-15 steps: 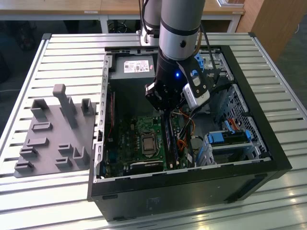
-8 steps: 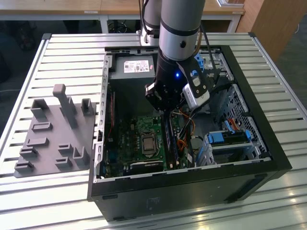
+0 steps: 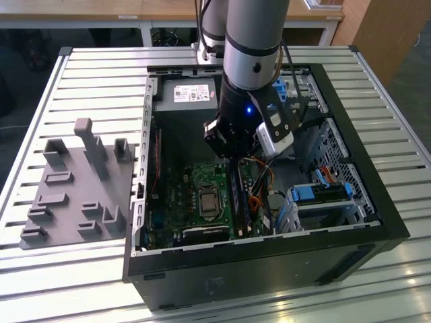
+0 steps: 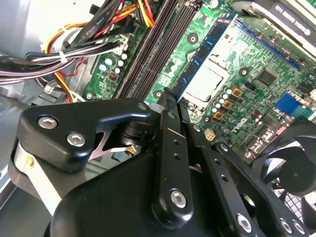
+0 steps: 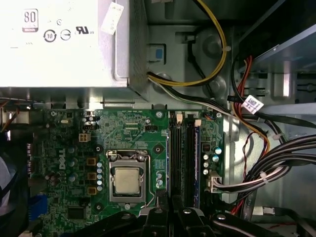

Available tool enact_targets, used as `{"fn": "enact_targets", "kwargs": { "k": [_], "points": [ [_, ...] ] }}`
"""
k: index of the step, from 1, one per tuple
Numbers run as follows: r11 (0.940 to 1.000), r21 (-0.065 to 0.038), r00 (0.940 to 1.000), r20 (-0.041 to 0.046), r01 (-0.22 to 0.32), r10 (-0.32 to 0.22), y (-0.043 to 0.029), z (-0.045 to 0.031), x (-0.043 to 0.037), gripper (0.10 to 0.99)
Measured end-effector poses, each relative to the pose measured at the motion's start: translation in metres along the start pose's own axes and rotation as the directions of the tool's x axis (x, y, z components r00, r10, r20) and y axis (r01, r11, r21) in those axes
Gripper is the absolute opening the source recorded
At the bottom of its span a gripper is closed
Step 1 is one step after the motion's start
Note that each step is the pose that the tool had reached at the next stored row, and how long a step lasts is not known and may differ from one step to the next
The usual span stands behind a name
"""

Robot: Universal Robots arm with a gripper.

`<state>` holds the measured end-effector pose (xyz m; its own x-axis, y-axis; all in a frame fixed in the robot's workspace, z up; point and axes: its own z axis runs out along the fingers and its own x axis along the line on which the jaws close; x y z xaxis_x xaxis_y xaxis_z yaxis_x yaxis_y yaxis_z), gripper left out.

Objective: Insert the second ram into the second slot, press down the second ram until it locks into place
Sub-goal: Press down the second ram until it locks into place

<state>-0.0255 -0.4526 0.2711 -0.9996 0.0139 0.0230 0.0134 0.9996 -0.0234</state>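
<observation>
Ram (image 4: 205, 57) in slot, just beyond hand (image 4: 170, 98)

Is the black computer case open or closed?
Open: the black computer case has no top panel; its green motherboard is exposed.

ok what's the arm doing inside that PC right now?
The arm has reached down into the open computer case, with its gripper low over the memory slots on the motherboard. In the second wrist view the gripper's tip sits at the end of the second ram, the blue stick standing in a slot beside the processor socket. Whether it has locked in can't be told.
</observation>
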Motion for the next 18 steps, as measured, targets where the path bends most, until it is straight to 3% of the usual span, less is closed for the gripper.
{"fn": "enact_targets", "kwargs": {
  "k": [12, 18],
  "points": [
    [1.0, -0.005, 1.0, -0.0021, -0.006, 0.006, -0.002, 0.0187, -0.005, 0.137],
    [1.0, -0.006, 1.0, -0.0021, -0.007, 0.007, -0.0019, 0.0231, -0.0052, 0.137]
  ]
}}
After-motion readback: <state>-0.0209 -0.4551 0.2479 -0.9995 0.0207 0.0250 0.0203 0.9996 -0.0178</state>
